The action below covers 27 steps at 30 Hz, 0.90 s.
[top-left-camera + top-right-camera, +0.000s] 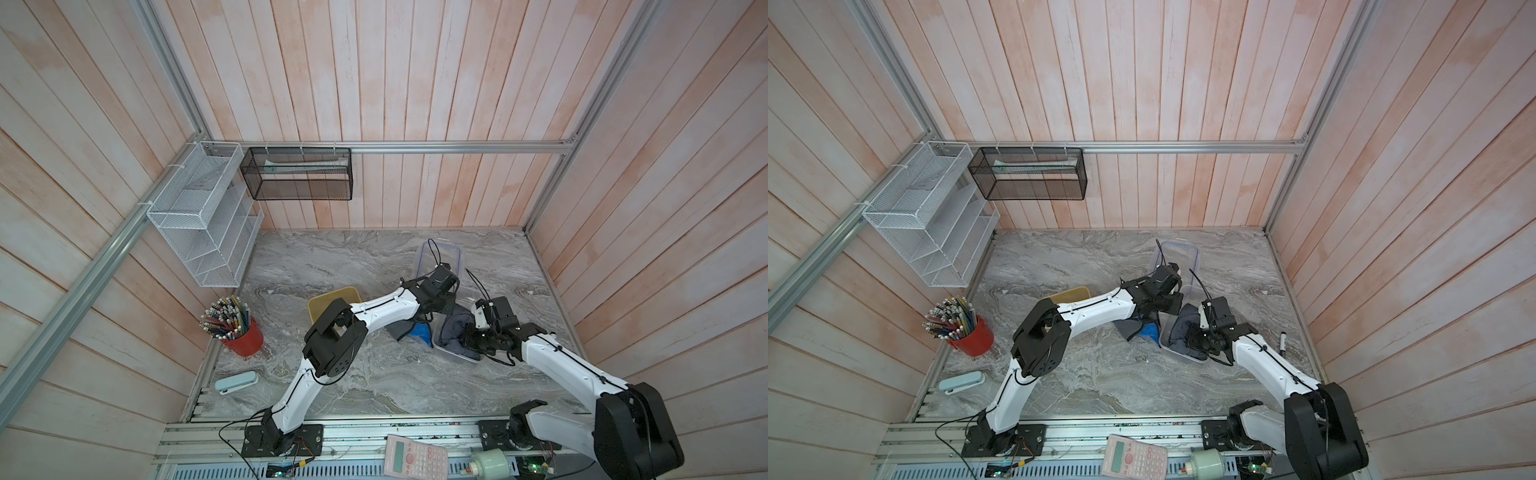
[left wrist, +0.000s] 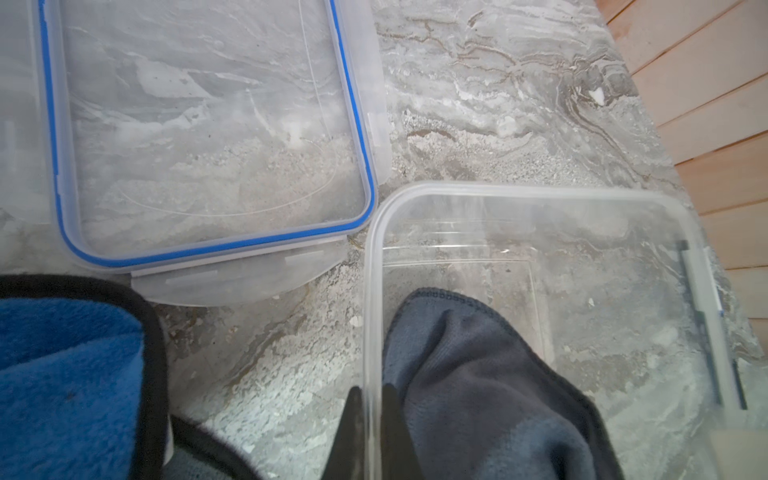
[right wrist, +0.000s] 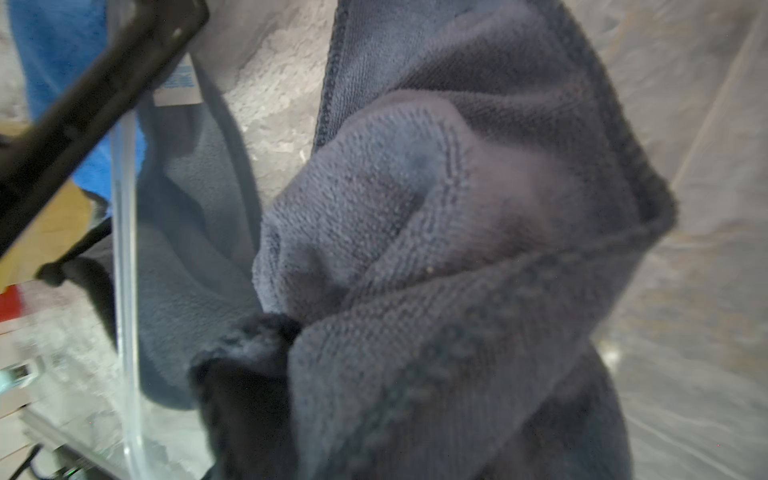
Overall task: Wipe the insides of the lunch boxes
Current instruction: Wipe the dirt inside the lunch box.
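Note:
The clear lunch box stands open on the marble table, right of centre. A grey cloth is bunched inside it. My right gripper is down in the box, shut on that cloth, which hides its fingers. My left gripper is shut on the box's left wall, one finger on each side. The blue-rimmed lid lies just behind. The yellow lunch box sits further left, partly behind my left arm.
A blue cloth lies beside the clear box. A red cup of pencils and a pale blue case are at the left. A pen lies at the right. A calculator rests on the front rail. Wire racks hang on the wall.

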### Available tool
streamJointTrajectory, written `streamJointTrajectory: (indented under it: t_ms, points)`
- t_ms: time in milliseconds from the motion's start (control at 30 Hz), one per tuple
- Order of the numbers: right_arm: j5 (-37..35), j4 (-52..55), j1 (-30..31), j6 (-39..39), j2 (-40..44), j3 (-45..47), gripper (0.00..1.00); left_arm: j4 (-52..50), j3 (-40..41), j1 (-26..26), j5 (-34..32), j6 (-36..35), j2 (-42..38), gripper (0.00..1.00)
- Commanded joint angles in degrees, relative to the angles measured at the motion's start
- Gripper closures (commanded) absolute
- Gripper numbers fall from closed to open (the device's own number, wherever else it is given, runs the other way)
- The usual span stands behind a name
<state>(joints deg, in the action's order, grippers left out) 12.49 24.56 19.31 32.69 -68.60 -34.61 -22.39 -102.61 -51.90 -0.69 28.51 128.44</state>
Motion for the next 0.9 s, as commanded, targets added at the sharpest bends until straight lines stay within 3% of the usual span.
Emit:
streamJointTrajectory:
  t_ms: [0, 267, 667, 867]
  points:
    - [-10.2, 6.9, 1.7, -2.1, -3.4, -3.1, 1.00, 2.0, 1.2, 0.7, -0.8, -0.6, -0.5, 1.00]
    - [-17.1, 8.7, 2.1, -4.7, -7.6, -8.4, 1.00, 2.7, 3.4, 0.6, -0.9, -0.6, -2.2, 1.00]
    - [5.4, 0.7, 8.5, -6.6, -10.7, -6.0, 1.00, 4.2, 4.4, 0.6, -2.1, 1.1, -2.9, 1.00]
    - [7.8, 5.8, 8.4, -8.1, -9.2, -7.1, 1.00, 4.1, 4.9, 0.5, -4.9, 1.1, -3.2, 1.00]
